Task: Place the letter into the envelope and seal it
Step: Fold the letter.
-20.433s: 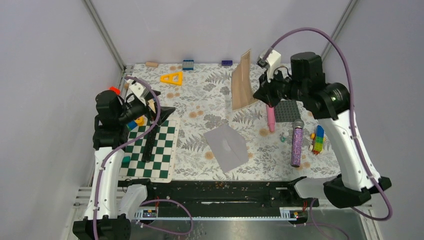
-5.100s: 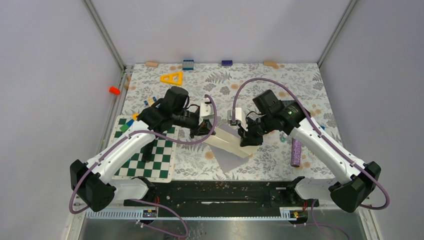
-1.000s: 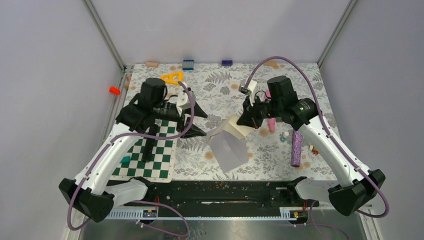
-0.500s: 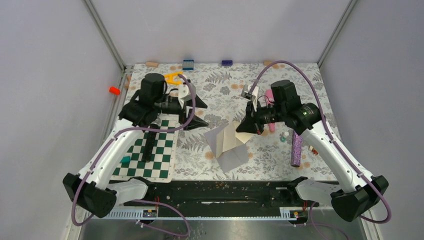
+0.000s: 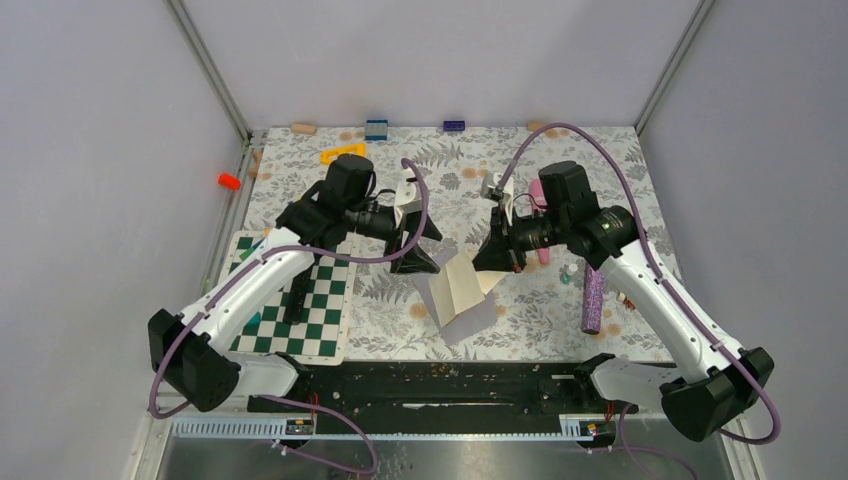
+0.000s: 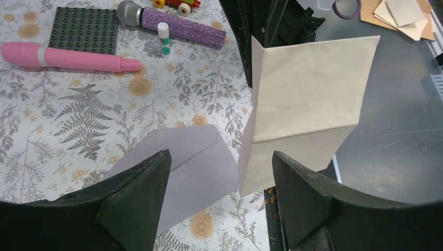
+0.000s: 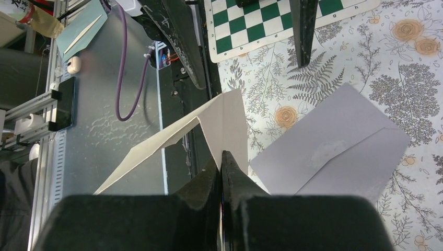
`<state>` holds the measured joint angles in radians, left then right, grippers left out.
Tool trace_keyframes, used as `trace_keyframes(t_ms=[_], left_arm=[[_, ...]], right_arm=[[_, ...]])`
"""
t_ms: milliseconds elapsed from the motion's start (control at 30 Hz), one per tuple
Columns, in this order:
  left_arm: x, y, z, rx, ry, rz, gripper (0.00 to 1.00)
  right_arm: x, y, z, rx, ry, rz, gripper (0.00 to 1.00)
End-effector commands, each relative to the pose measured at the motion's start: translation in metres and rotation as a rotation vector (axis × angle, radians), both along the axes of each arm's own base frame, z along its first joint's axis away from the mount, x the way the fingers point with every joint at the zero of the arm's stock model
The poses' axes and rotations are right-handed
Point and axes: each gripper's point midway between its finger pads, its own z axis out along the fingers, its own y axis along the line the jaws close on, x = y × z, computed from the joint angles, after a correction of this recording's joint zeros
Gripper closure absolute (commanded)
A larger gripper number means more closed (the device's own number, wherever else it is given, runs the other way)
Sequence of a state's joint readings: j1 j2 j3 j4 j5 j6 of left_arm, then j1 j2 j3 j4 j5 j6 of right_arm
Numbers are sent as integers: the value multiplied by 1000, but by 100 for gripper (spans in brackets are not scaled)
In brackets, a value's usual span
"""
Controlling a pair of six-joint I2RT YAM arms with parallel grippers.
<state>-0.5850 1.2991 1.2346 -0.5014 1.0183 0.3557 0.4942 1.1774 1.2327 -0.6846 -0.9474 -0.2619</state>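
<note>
One letter (image 7: 225, 121) in right hand (image 7: 223, 158); not touching envelope (image 7: 334, 142).

Robot lab test cell
Grey panel walls (image 5: 430, 50) on aluminium posts (image 5: 208, 68) box in a floral-covered desk (image 5: 400, 320), with a black mounting rail (image 5: 440, 385) along its near edge

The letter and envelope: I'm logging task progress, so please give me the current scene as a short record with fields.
letter: creased, held in the air, not in the envelope
envelope: lying flat, partly below the letter
right gripper: shut on the letter's edge
left gripper: open, empty, facing the letter
progress: insertion not yet done
</note>
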Motion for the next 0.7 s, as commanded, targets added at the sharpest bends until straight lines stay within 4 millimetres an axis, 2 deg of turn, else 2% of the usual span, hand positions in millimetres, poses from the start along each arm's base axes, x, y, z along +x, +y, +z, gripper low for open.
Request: trace_keyframes(t_ms=[0, 367, 667], left_arm=[[-8, -10, 13, -51, -2, -65, 27], [-18, -21, 5, -39, 35, -113, 37], [-21, -24, 7, -43, 47, -131, 55]], right_arm=[[-1, 4, 4, 36, 8, 26, 100], [0, 6, 3, 40, 15, 33, 100], [1, 6, -2, 29, 13, 31, 100]])
